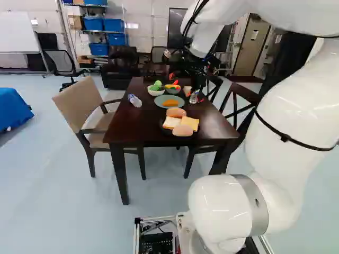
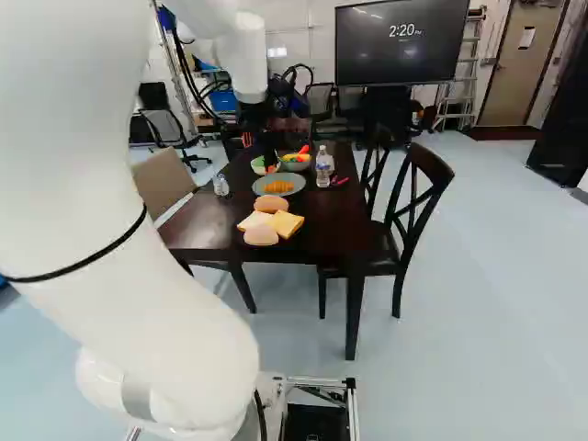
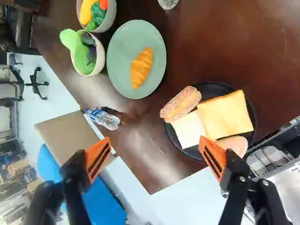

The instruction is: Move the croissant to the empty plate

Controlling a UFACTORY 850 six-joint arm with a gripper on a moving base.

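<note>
Plastic bottle (image 3: 106,119), bowls (image 3: 101,61) and black plate (image 3: 215,88) surround the croissant (image 3: 141,68); tool (image 2: 270,160) spread apart.

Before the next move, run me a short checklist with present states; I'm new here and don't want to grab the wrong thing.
1. Tool open, nothing gripped: ok.
2. Croissant in plain view: ok, on the green plate.
3. Empty plate to receive it: not ok. The black plate holds slices and buns; the green one holds only the croissant, so it may already be placed.
4. Croissant between the fingers: not ok, it lies ahead of them.
5. Upright bottle beyond the green plate's side clear of the path: cannot tell, path unknown.
</note>
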